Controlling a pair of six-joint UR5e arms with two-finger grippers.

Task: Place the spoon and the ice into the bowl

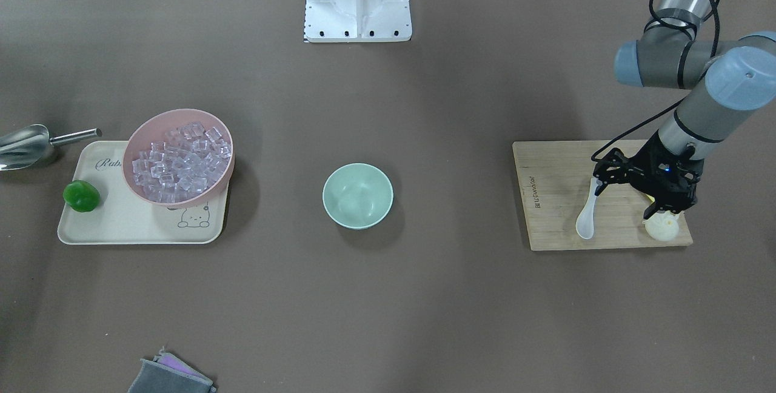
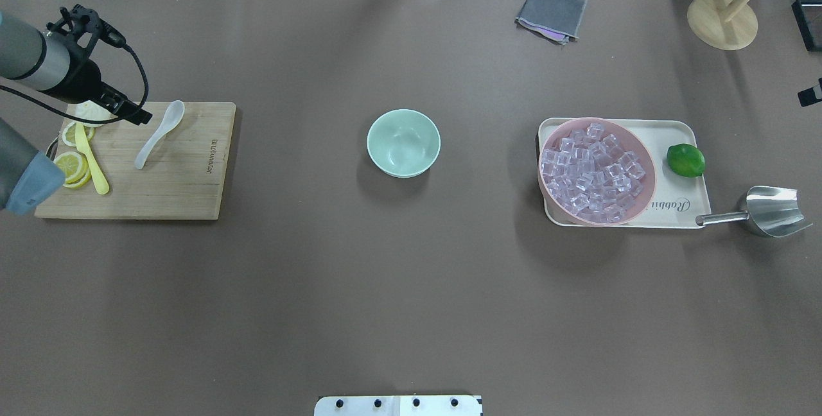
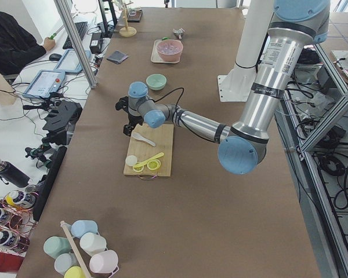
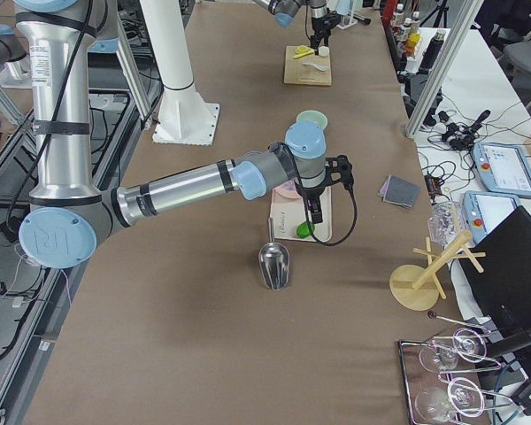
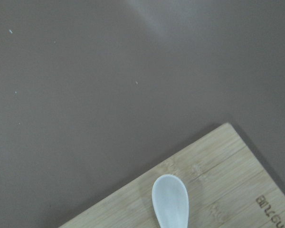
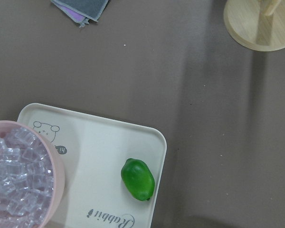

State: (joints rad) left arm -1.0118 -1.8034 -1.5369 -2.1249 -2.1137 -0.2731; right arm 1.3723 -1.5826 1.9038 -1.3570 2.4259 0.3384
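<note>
Soft overhead light, sharp fixed views, one hazier wrist view

We find the counter [image 2: 411, 287] lit evenly from above, with pale bands drifting across its brown sheet and a dimmer fall-off toward the corners in the front-facing view. Shadows are soft and short: a blurred dark halo hugs the bowl [image 2: 403, 143] and the tray [image 2: 668, 130]. The scoop [image 2: 774, 210] throws hard white glints, and the ice [image 2: 591, 172] sparkles without blowing out. The left wrist view is the softest, with the spoon [image 5: 170, 199] edged in haze. The right wrist view is crisp, with a small sheen on the lime [image 6: 137, 179]. In the left side view the desk beside the counter washes out white.
</note>
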